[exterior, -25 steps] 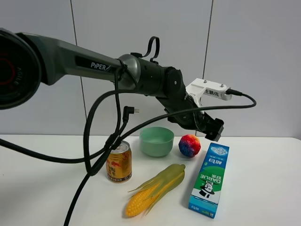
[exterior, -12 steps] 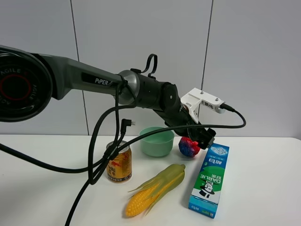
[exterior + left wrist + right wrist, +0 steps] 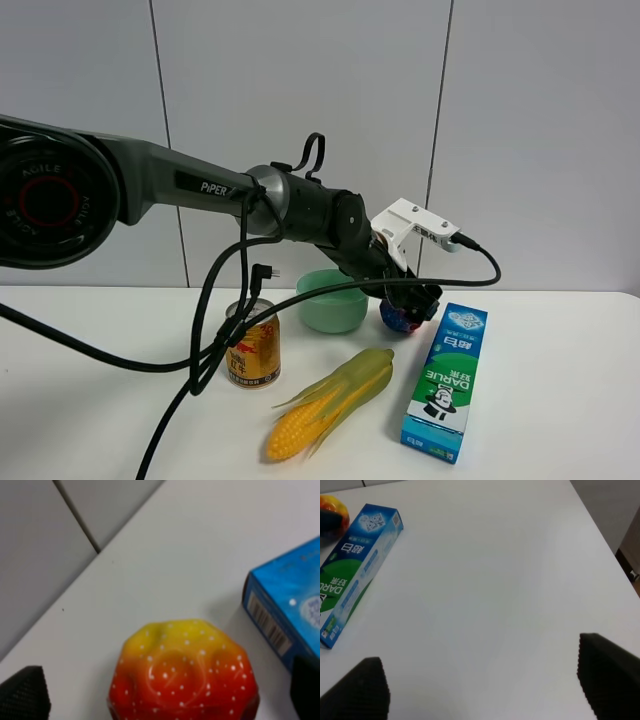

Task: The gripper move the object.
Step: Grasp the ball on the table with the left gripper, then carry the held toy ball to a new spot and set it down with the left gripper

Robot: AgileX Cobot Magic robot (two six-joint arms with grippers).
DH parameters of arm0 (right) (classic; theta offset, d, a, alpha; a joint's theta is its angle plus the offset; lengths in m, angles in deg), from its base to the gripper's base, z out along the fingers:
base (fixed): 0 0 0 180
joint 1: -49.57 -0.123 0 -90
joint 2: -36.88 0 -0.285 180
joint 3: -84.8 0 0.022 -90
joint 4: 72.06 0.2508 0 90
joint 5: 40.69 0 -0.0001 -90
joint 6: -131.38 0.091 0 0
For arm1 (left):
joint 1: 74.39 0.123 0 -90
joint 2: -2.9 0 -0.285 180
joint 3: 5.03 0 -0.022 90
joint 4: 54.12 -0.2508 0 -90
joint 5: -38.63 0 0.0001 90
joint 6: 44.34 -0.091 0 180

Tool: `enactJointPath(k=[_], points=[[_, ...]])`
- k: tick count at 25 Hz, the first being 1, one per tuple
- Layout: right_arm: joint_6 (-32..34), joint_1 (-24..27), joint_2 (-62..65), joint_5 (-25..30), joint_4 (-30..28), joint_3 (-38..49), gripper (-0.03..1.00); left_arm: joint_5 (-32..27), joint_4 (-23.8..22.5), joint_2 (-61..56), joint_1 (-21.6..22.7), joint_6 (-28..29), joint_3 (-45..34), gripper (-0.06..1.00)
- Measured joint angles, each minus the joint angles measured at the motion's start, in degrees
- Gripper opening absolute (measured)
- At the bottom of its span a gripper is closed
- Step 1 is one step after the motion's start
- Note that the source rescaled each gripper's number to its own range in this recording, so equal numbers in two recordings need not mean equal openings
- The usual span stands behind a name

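while the black two-fingered left gripper [image 3: 413, 300] hangs low over the white table [image 3: 560, 400], its fingers [image 3: 22, 695] stand spread on either side of the small bumpy red, yellow and blue ball [image 3: 182, 675], not visibly pressing it. the ball sits between the mint-green bowl [image 3: 330, 300] and the blue-green toothpaste box [image 3: 445, 385]. the right gripper [image 3: 482, 680] is spread wide over the table, well apart from the box.

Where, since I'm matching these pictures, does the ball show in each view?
Exterior high: ball right of centre, between bowl and box, partly hidden.
Left wrist: ball close up, beside the box's end.
Right wrist: ball small, just left of the box's far end.
Shared landmark: the blue box.
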Motion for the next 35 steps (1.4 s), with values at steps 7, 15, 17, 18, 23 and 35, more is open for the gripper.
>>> enactJointPath(k=[7,15,17,18,23,35], points=[[0.0,0.0,0.0,0.0,0.0,0.0,1.00,0.4,0.0,0.8,-0.1,-0.2,0.0,1.00],[0.0,0.0,0.0,0.0,0.0,0.0,1.00,0.6,-0.1,1.7,-0.1,-0.3,0.0,1.00],[0.0,0.0,0.0,0.0,0.0,0.0,1.00,0.6,-0.1,1.7,-0.1,-0.3,0.0,1.00],[0.0,0.0,0.0,0.0,0.0,0.0,1.00,0.7,-0.1,1.7,-0.1,-0.3,0.0,1.00],[0.0,0.0,0.0,0.0,0.0,0.0,1.00,1.6,-0.1,1.7,-0.1,-0.3,0.0,0.98],[0.0,0.0,0.0,0.0,0.0,0.0,1.00,1.6,-0.1,1.7,-0.1,-0.3,0.0,0.03]])
